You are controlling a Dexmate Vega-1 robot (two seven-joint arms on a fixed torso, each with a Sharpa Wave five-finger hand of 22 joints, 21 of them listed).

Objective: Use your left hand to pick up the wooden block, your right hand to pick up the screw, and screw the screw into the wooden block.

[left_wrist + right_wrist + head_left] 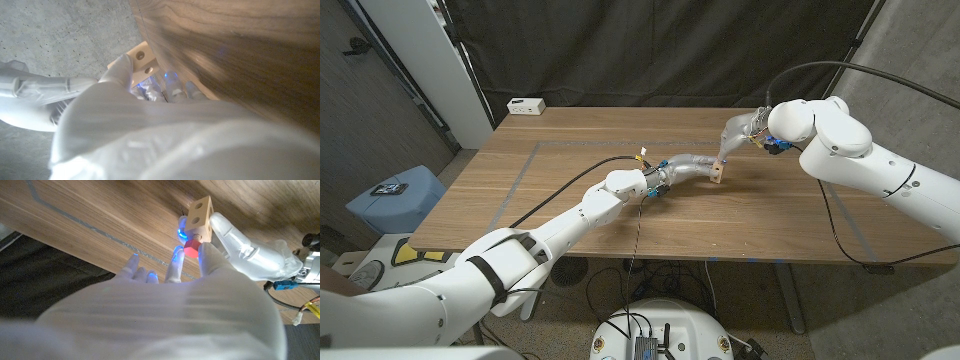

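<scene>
Left robot hand [688,167] gripping wooden block [718,175] just over the counter [560,190]. Small, pale, with round holes. Right robot hand [738,132] pinching red-headed screw [191,247] against one face. Screwing step, probably just starting. Next: turning the screw straight into the hole.

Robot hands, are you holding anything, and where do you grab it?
The left hand holds the wooden block by its sides. The right hand pinches the red-headed screw by its head, against the block.
</scene>
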